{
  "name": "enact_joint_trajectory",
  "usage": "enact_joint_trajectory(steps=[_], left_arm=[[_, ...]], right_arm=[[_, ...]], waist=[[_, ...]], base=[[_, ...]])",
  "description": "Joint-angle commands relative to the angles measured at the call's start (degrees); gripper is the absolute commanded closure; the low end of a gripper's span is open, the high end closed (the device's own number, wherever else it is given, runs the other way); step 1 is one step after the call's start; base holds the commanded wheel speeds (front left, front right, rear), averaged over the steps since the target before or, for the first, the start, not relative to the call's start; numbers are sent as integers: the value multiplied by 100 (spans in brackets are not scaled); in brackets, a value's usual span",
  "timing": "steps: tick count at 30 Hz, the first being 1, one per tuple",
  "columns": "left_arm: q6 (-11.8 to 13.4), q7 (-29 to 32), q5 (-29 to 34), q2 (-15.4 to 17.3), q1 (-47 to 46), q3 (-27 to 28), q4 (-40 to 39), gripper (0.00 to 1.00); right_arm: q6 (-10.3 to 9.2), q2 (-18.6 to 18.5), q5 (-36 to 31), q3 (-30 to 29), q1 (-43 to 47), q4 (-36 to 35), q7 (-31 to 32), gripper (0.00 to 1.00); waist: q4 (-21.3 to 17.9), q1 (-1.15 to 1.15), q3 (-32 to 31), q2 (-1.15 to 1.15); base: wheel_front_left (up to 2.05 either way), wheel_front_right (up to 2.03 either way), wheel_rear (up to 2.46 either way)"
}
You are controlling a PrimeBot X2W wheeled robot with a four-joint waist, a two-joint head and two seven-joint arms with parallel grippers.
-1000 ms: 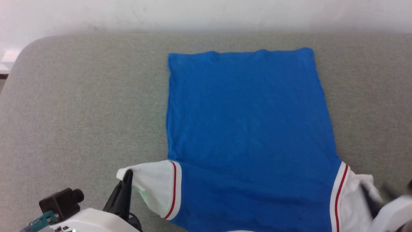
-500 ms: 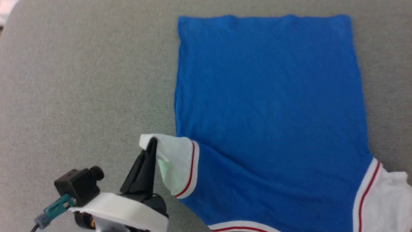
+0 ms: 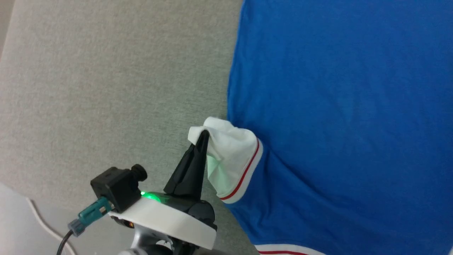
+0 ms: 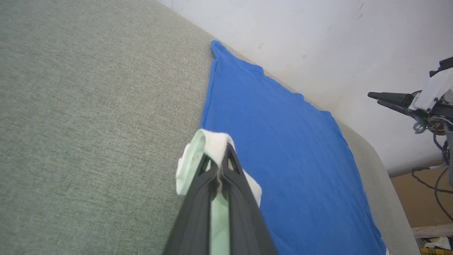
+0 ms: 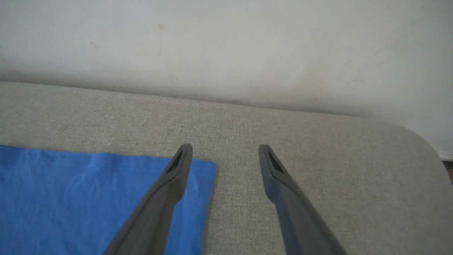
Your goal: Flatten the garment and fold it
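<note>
At lower centre, the left gripper (image 3: 203, 136) pinches the jersey's (image 3: 336, 106) white sleeve (image 3: 231, 156), raised seemingly for folding inward; the right gripper (image 5: 224, 147) gapes empty above the hem corner (image 5: 203, 170).

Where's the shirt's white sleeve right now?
The white sleeve is low in the middle of the head view, at the left edge of the blue shirt, its tip pinched by the left gripper over the grey surface.

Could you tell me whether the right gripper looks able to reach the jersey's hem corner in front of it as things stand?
Probably yes: the right gripper is open and aimed at the jersey's hem corner, and nothing lies on the grey cushion between them.
</note>
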Motion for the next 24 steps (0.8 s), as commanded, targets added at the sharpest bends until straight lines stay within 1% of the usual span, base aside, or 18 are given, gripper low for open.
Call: enact_joint_trajectory(steps=[1,8,10,11,12,13,14,18,24], left_arm=[[-61,-58,37,-41,-121,-31,44,100],[-159,-127,-11,-124,-249,-90,149,100],[-165,-130,-17,-128,-266,-87,164,100],[-169,-134,-25,-131,-281,-80,179,100],[-172,-135,-29,-131,-295,-73,194,100],[-177,-138,-37,-133,-309,-66,208,100],[-183,-141,-50,-137,-321,-59,222,100],[-188,-163,-79,-142,-344,-25,264,100],[-93,-192,-31,-14,-291,162,242,100]], right_arm=[[-5,2,-97,-110,-40,163,63,0],[-5,70,-283,-539,187,509,172,0],[-5,96,-295,-568,221,542,236,0],[-5,131,-284,-601,249,570,320,3],[-5,171,-291,-674,266,579,390,24],[-5,205,-312,-721,280,562,424,56],[-5,227,-343,-734,300,522,420,100],[-5,337,-473,-798,335,399,323,100],[-5,630,-265,-420,213,189,61,100]], waist=[[547,-2,575,0],[654,-2,774,0],[655,-2,784,0],[652,-2,788,0],[647,-2,786,0],[643,-2,779,0],[639,-2,769,0],[551,-2,675,0],[139,-2,219,0]], base=[[0,0,0],[0,0,0],[0,0,0],[0,0,0],[0,0,0],[0,0,0],[0,0,0],[0,0,0],[0,0,0]])
